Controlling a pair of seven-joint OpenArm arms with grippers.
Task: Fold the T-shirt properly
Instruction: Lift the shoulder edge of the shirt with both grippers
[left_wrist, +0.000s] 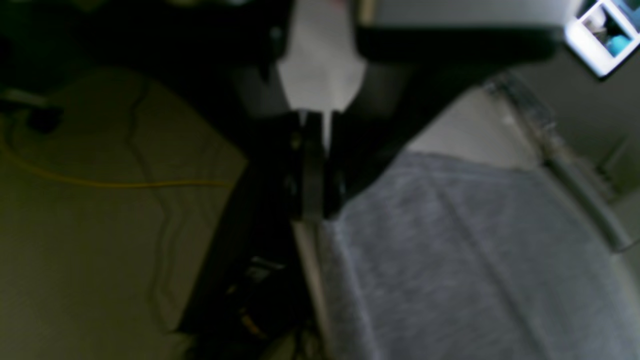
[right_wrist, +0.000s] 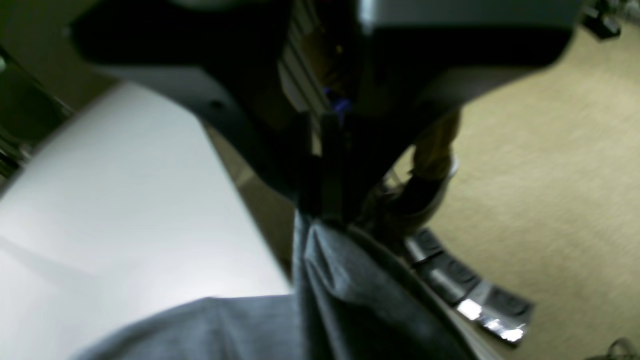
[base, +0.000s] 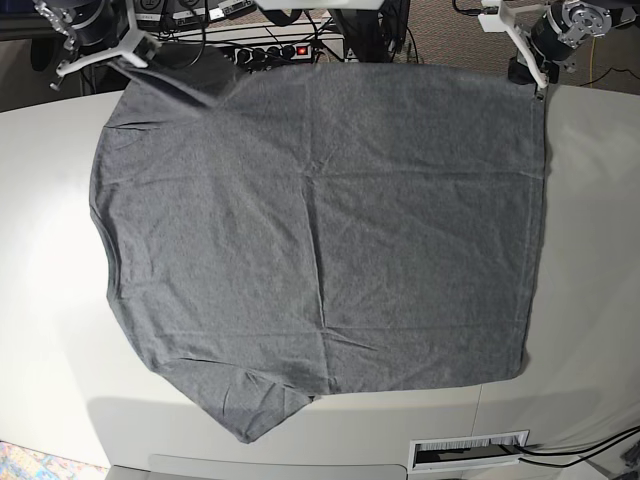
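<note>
A grey T-shirt (base: 320, 230) is spread out over the white table (base: 600, 250), its far edge held up by both grippers, with one sleeve at the front left. My right gripper (base: 143, 48) is at the shirt's far left corner. In the right wrist view it (right_wrist: 325, 212) is shut on a bunched fold of the grey cloth (right_wrist: 350, 290). My left gripper (base: 537, 88) is at the shirt's far right corner. In the left wrist view it (left_wrist: 312, 212) is shut on the shirt's edge (left_wrist: 450, 250).
A power strip (base: 265, 50) with cables lies behind the table's far edge and also shows in the right wrist view (right_wrist: 465, 285). Beige carpet with a yellow cable (left_wrist: 125, 184) lies beyond the table. A white slotted panel (base: 468, 452) sits at the front edge.
</note>
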